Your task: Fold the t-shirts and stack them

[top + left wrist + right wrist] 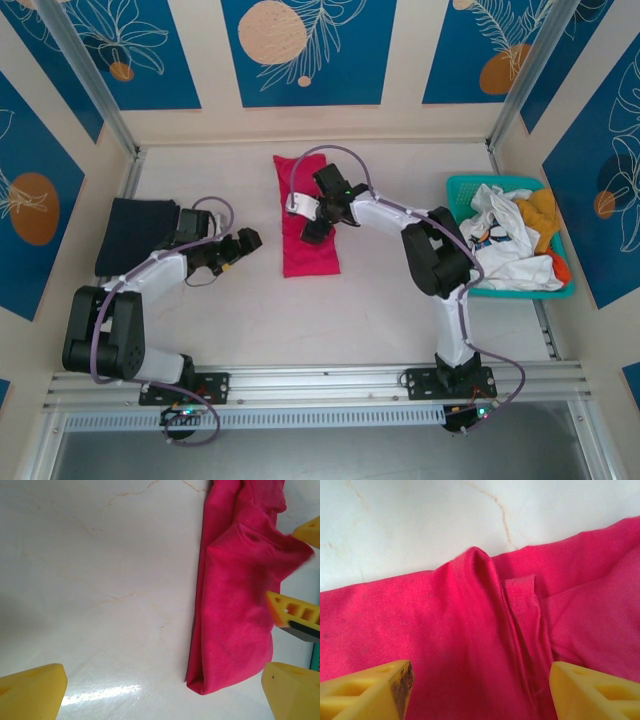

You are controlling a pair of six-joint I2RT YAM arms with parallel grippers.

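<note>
Nearest, the two arm bases (185,385) sit on a metal rail (320,378) along the table's (340,320) 6 o'clock edge. The left arm (150,270) reaches in from 7 o'clock. The left gripper (247,241) hangs a little left of centre, pointing toward 3 o'clock. In its wrist view its yellow fingers stand wide apart and hold nothing. Bare table lies below them, and the near end of the pink t-shirt (308,250) lies toward the right finger.

The pink t-shirt lies at the centre of the table, folded into a long narrow strip running from 6 to 12 o'clock. The right arm (440,260) bends in from 5 o'clock, and the right gripper (316,228) is over the middle of the strip. Its fingers are spread apart, with a raised ridge of pink cloth between them. Whether the tips press on the cloth I cannot tell.

At 9 o'clock a navy t-shirt (135,235) lies folded flat, well apart from the pink one, with the left arm crossing its right edge. At 3 o'clock a teal basket (458,186) stands by the right wall. It holds a crumpled white t-shirt (505,262) and a yellow-orange t-shirt (545,210) bunched at its far right corner.

Farthest, at 12 o'clock, blue wall panels (300,50) with pale leaf patterns close off the table.
</note>
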